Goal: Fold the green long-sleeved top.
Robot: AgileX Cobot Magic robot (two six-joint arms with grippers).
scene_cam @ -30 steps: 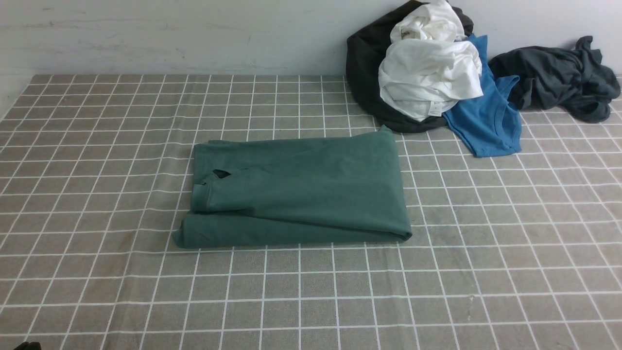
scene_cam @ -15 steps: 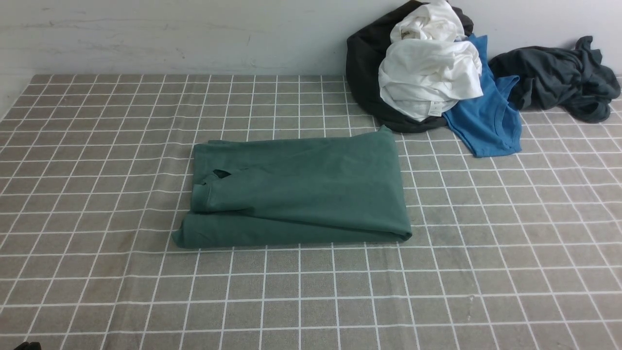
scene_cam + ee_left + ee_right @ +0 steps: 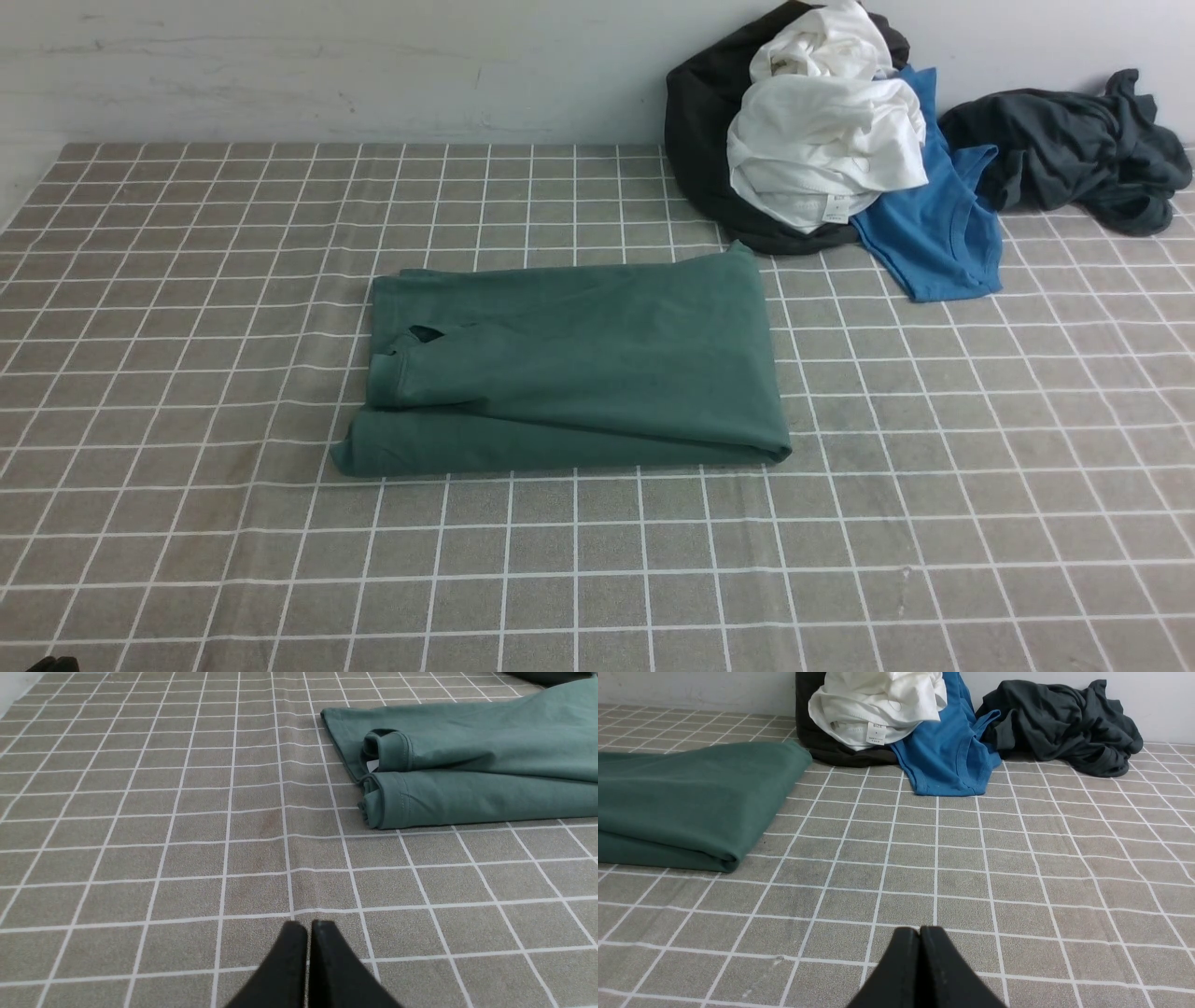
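Note:
The green long-sleeved top [image 3: 569,369] lies folded into a thick rectangle in the middle of the checked tablecloth. A cuff and a bit of white label show at its left end [image 3: 387,751]. Its right fold edge shows in the right wrist view [image 3: 691,798]. My left gripper [image 3: 308,926] is shut and empty, low over bare cloth, well short of the top's left end. My right gripper [image 3: 920,931] is also shut on nothing, over bare cloth near the front and to the right of the top. Neither gripper touches the top.
A heap of clothes sits at the back right against the wall: a black garment [image 3: 700,121], a white one [image 3: 822,140], a bright blue T-shirt [image 3: 934,233] and a dark grey garment [image 3: 1074,149]. A small dark part [image 3: 51,665] peeks in at the front view's bottom left corner.

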